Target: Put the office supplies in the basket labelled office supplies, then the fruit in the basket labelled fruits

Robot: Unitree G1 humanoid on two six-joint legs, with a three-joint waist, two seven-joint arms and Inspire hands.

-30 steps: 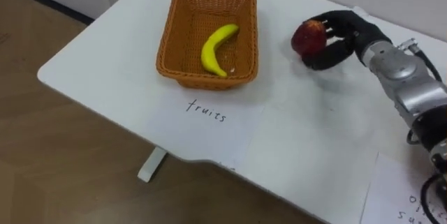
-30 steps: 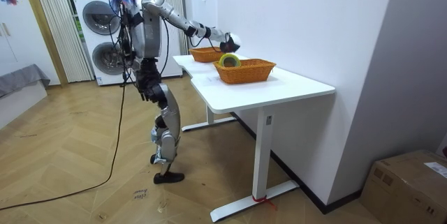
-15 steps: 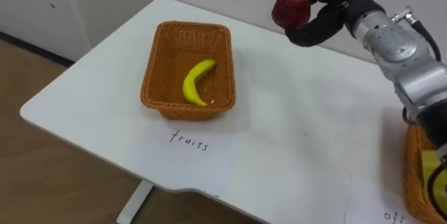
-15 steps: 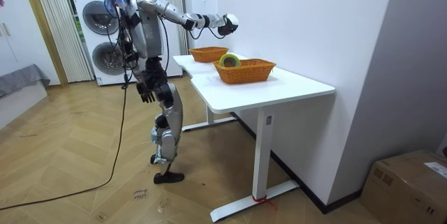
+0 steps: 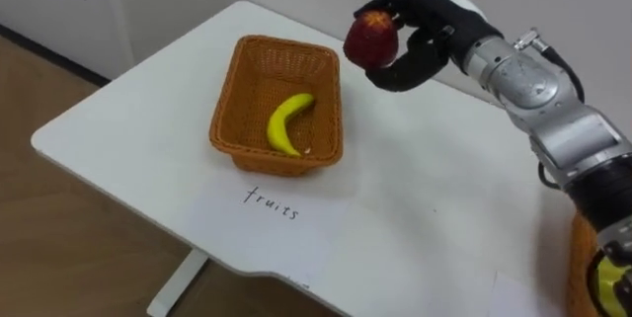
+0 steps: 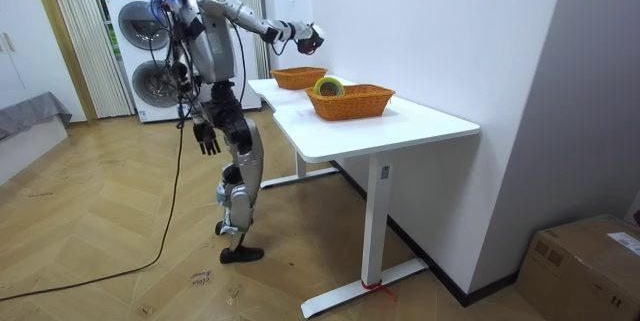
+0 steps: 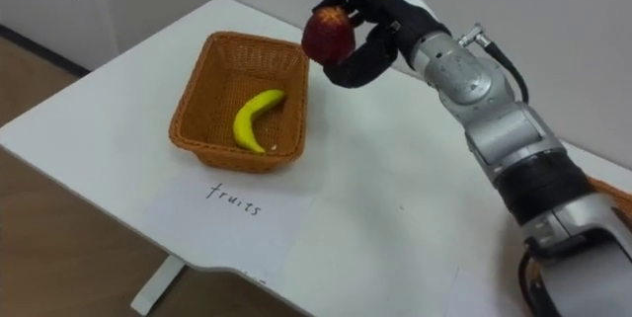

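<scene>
The right hand point(image 5: 420, 36), fingers curled round the red apple point(image 5: 372, 40) in the air at upper centre, just right of the fruit basket point(image 5: 229, 119) holding a banana point(image 5: 286, 122), risks dropping it onto the table point(image 5: 434, 208), to roll away, if released before clearing the rim.

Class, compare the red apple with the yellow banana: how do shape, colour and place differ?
The apple is round and red; the banana is long, curved and yellow. The apple is held up in the right hand; the banana lies in the woven orange basket. Both are fruit.
</scene>
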